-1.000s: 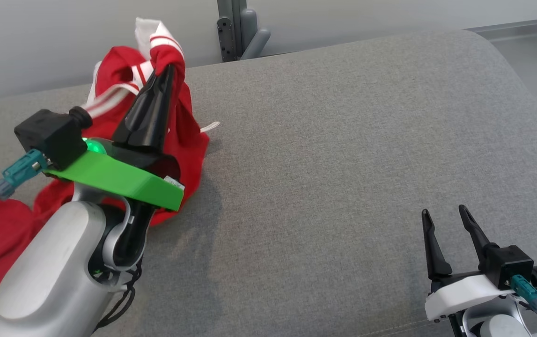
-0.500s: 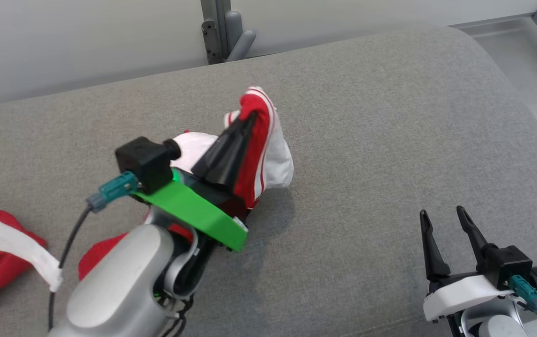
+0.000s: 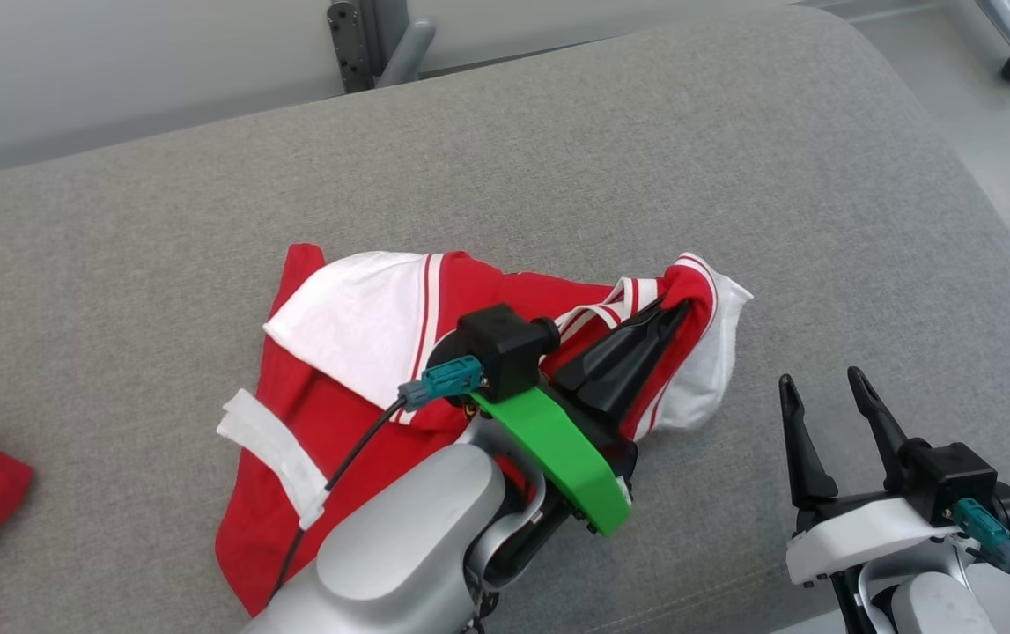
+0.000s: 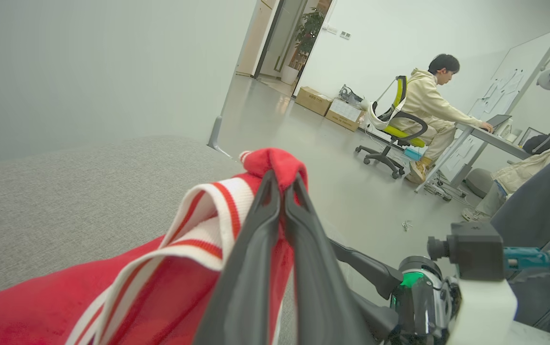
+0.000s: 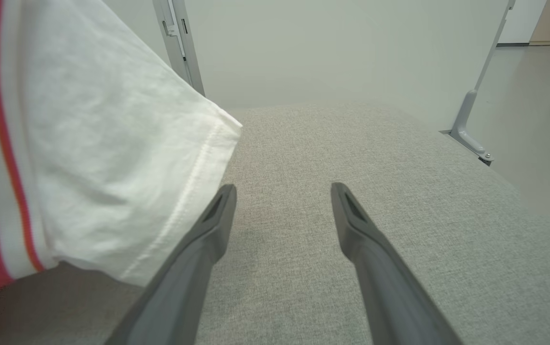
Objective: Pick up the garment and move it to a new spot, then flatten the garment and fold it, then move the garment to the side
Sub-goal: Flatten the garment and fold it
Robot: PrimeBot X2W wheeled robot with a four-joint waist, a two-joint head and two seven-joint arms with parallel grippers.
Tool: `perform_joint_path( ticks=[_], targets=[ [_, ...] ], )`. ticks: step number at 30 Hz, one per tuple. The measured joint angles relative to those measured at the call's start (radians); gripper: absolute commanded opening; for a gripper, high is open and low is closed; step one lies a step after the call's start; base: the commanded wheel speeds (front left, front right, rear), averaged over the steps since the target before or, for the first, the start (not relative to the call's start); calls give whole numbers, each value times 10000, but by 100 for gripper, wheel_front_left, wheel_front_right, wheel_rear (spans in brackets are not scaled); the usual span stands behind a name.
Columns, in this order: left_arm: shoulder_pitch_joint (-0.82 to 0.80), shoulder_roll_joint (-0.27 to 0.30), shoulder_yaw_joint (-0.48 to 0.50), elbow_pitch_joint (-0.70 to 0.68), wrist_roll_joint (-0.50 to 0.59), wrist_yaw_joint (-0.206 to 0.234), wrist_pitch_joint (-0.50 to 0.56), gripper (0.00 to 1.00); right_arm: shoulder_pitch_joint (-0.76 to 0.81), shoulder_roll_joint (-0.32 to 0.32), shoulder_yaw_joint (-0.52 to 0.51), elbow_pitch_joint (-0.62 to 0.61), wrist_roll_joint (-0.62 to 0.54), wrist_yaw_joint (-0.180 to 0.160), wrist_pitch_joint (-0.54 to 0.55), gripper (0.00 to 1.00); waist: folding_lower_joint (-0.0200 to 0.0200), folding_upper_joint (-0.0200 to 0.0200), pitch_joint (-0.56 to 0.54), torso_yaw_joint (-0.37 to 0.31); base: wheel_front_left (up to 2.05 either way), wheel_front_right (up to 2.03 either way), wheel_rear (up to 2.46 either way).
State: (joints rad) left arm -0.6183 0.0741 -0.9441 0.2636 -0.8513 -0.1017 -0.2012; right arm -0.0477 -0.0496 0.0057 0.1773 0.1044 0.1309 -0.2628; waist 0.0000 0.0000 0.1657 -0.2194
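Gripping the garment by one bunched corner, left end effector clenched on the red-and-white trim.
Garment lies crumpled mid-couch, with the pinched end lifted and the rest on the grey fabric. Right end effector is just beside it, fingers spread, holding nothing. Looks like the relocation step, near its end; release, flattening, folding and the side move are all left.

Red-white garment rumpled, corner lifted
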Motion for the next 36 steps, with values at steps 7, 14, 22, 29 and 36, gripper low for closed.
perform_joint_path(
  ticks=[7,14,22,29,36],
  targets=[
    [-296,-222,-828,1914,-238,-142,-115,100,-94,0,-40,56,171,0,0,100,0,0,359,-417,0,0,0],
    [-269,-247,-1047,1856,-995,-226,-290,100,-127,-8,-228,40,251,0,0,100,0,0,582,-550,0,0,0],
    [609,1266,232,731,-1243,665,-546,100,38,-6,-401,23,245,0,0,100,0,0,329,-195,0,0,0],
    [1452,2533,1093,332,-1887,1609,-236,100,77,-6,-349,-4,194,0,0,100,0,0,226,153,0,0,0],
    [1689,2961,1429,654,-2207,2019,-19,100,69,-4,-221,-8,167,0,0,100,0,0,327,276,0,0,0]
  ],
)
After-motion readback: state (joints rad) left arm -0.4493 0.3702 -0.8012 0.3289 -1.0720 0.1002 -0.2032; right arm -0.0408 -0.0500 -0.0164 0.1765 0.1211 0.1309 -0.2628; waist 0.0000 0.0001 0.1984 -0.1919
